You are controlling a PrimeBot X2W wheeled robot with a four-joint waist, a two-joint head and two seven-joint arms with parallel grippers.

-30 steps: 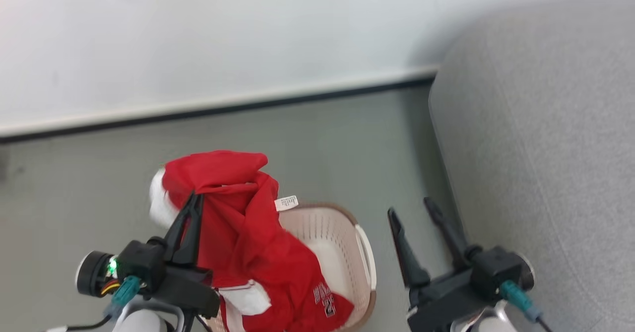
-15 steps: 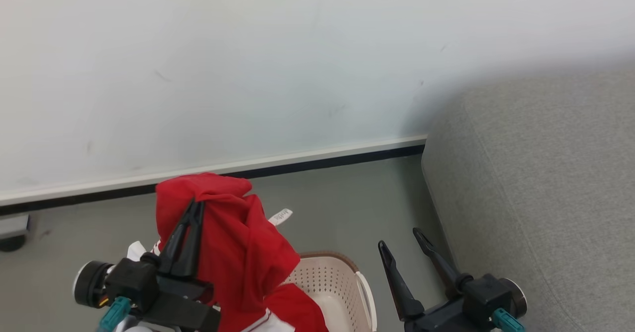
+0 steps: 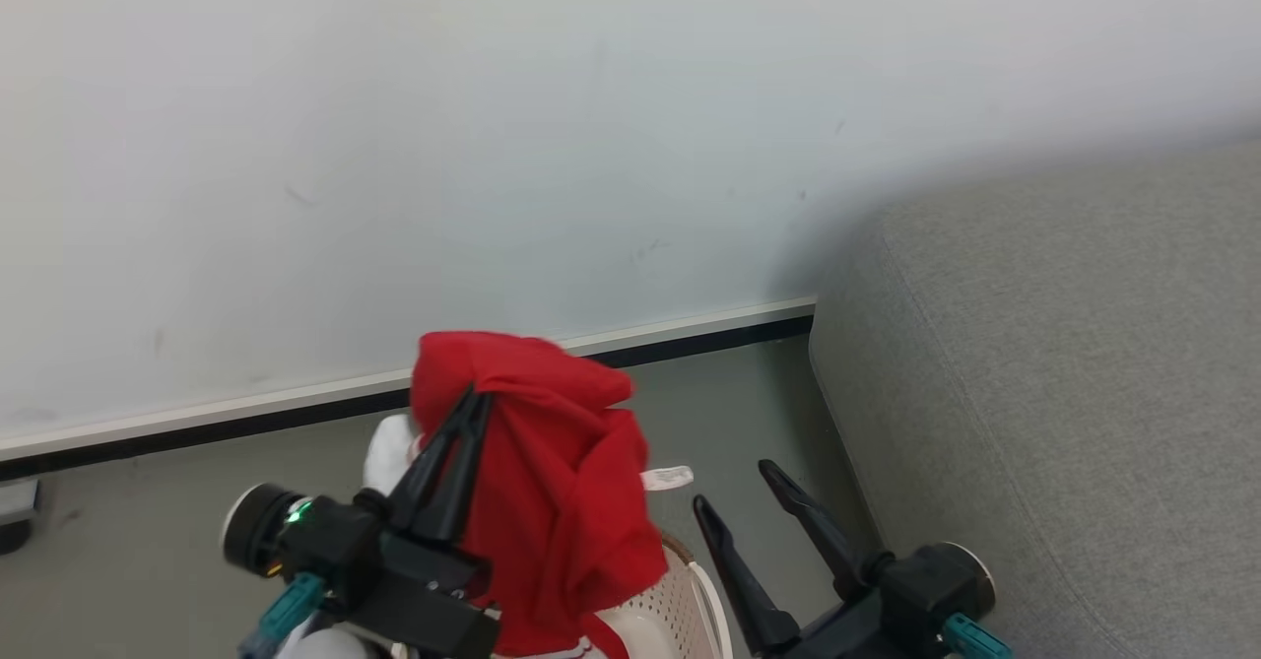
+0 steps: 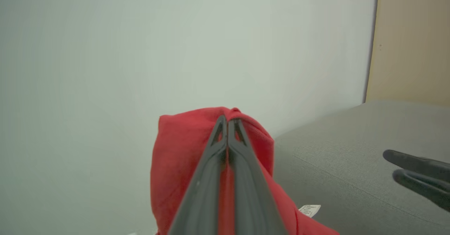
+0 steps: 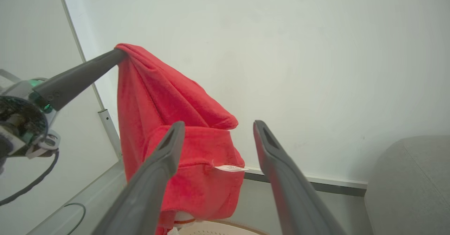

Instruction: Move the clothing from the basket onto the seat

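Note:
My left gripper [image 3: 477,398] is shut on a fold of the red clothing [image 3: 562,482], which hangs from its tips above the basket [image 3: 680,595]. A white tag [image 3: 667,479] sticks out on the garment's right side. In the left wrist view the shut gripper [image 4: 227,119] pinches the clothing [image 4: 175,164] at its top. In the right wrist view the clothing [image 5: 182,136] drapes from the left gripper's fingers [image 5: 81,77]. My right gripper [image 3: 737,487] stands open and empty between basket and seat [image 3: 1064,393]; in its wrist view it [image 5: 218,128] holds nothing.
A white wall with a pale baseboard [image 3: 296,398] runs behind the grey floor [image 3: 148,531]. The big grey seat fills the right side. A tan panel [image 4: 411,41] stands beyond the seat [image 4: 351,164] in the left wrist view.
The left gripper has lifted the clothing higher out of the basket and moved right toward the seat. The head camera has tilted up, so the basket sank to the bottom edge.

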